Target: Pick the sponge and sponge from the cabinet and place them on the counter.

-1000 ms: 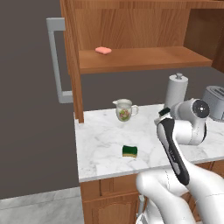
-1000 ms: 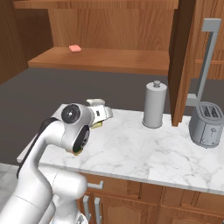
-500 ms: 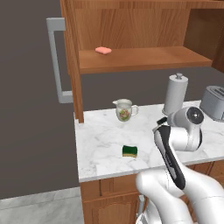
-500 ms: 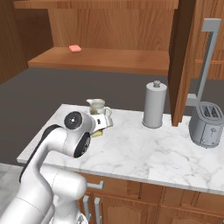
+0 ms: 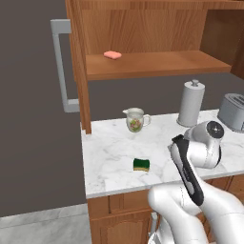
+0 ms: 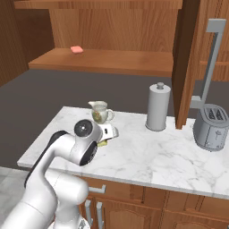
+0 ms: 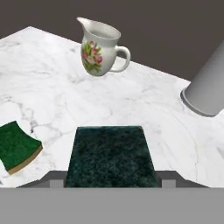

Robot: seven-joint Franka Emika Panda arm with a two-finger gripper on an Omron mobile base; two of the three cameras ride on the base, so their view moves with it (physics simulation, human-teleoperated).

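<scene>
My gripper (image 7: 111, 176) is shut on one sponge (image 7: 109, 151), whose dark green top fills the low middle of the hand view. It hangs low over the white marble counter (image 5: 109, 147). In the right base view the gripper (image 6: 110, 132) is just in front of the floral jug, with a yellow edge of the held sponge (image 6: 103, 143) under it. The other sponge (image 5: 141, 164) lies flat on the counter near its front edge; in the hand view this sponge (image 7: 16, 146) is to the left. The cabinet shelf (image 5: 152, 64) is open above.
A flat pink block (image 5: 113, 55) lies on the cabinet shelf. A floral jug (image 5: 136, 119), a paper towel roll (image 5: 190, 102) and a toaster (image 5: 233, 112) stand along the back of the counter. The open cabinet door with its grey handle (image 5: 62, 66) hangs at the left.
The arm has come down and forward with the sponge, bringing the hand lower toward the counter. The sponge lying on the counter has not moved.
</scene>
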